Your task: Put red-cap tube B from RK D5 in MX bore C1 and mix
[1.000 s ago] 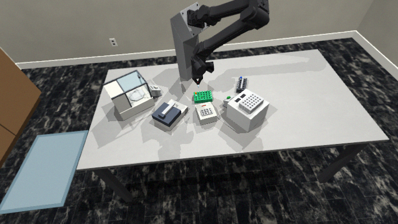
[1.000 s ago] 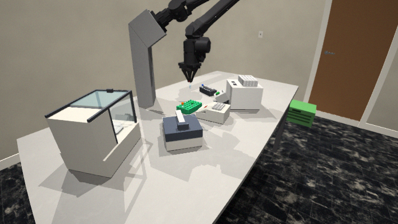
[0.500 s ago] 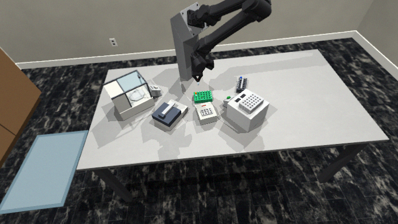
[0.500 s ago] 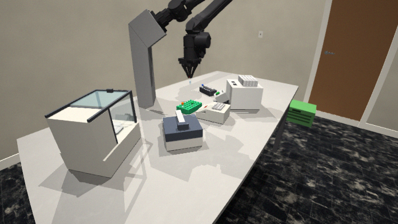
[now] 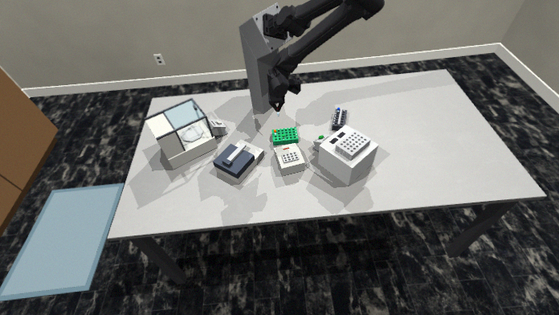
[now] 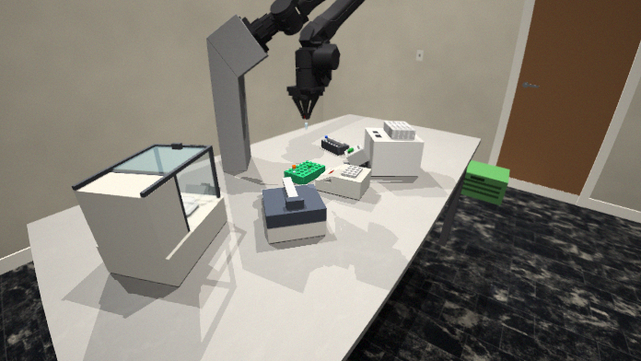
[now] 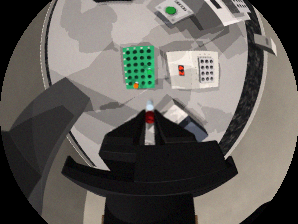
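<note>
Six stations on white bench. Glass-walled balance, largest, far from mixer MX, its bores unfilled as far as visible. Green rack RK with one orange-capped tube at a corner. High above rack, gripper nearly closed on tube B, red cap pinched between fingertips, clear tip hanging down

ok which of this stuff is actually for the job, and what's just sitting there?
Job: tube B, held in the gripper; mixer; START key; rack.
Idle: magnet block; dry block; spectrophotometer; balance; orange-capped tube; green crate.
</note>
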`<state>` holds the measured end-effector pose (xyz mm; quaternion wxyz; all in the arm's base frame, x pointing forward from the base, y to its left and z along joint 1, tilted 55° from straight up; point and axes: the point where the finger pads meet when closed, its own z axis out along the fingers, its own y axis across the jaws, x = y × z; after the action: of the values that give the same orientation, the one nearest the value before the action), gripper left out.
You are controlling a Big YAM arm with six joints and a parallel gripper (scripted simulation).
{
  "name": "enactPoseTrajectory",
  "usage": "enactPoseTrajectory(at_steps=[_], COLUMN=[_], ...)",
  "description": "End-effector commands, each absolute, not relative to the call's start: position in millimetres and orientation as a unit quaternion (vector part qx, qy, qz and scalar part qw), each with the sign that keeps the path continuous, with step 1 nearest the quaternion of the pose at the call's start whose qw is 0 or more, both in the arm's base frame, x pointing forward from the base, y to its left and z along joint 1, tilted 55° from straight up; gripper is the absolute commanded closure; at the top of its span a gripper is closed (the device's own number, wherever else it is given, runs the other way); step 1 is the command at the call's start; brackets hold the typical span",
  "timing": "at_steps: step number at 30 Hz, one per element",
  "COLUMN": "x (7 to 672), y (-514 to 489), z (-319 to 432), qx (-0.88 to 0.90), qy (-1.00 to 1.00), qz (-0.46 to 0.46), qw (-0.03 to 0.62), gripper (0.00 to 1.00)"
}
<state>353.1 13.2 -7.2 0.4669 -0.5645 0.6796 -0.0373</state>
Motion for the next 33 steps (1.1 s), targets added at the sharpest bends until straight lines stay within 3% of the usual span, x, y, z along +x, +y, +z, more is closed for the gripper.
enactPoseTrajectory(at_steps=[1, 13, 33], x=[337, 335, 377], y=[6, 3, 83], z=[-6, -5, 106], qx=[-0.564, -0.563, -0.466], qy=[0.684, 0.685, 0.748], qz=[-0.04, -0.039, 0.025], qw=[0.461, 0.46, 0.472], gripper=[0.91, 0.91, 0.91])
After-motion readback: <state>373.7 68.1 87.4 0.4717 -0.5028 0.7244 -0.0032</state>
